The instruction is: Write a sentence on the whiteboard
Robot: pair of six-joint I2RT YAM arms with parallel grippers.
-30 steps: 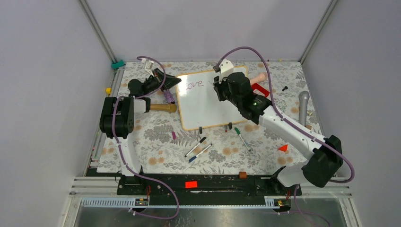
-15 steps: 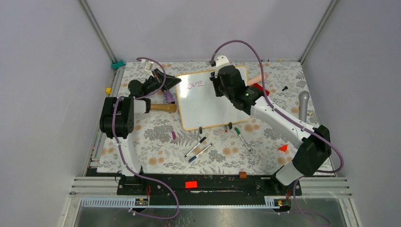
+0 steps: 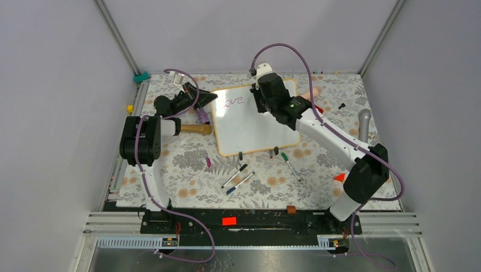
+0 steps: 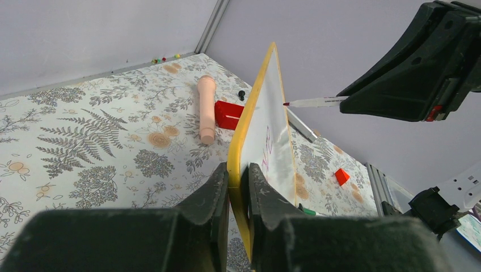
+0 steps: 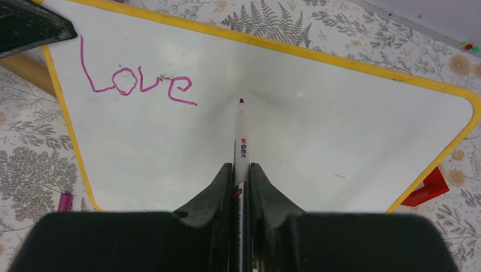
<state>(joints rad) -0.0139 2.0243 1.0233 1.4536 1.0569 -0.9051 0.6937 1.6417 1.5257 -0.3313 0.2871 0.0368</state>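
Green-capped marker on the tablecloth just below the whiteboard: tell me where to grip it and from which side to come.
Grip the green-capped marker at mid-barrel, coming straight down from above and closing the hand across its narrow width. It lies flat and slanted on the tablecloth, so only its top and long sides are free. The cloth on both sides of the barrel looks bare.

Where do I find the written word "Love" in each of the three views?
Top external: the word, upper middle, on the board's left part.
Left wrist: the word, faint strokes near centre.
Right wrist: the word, upper left.
Shared landmark: the whiteboard's yellow frame.
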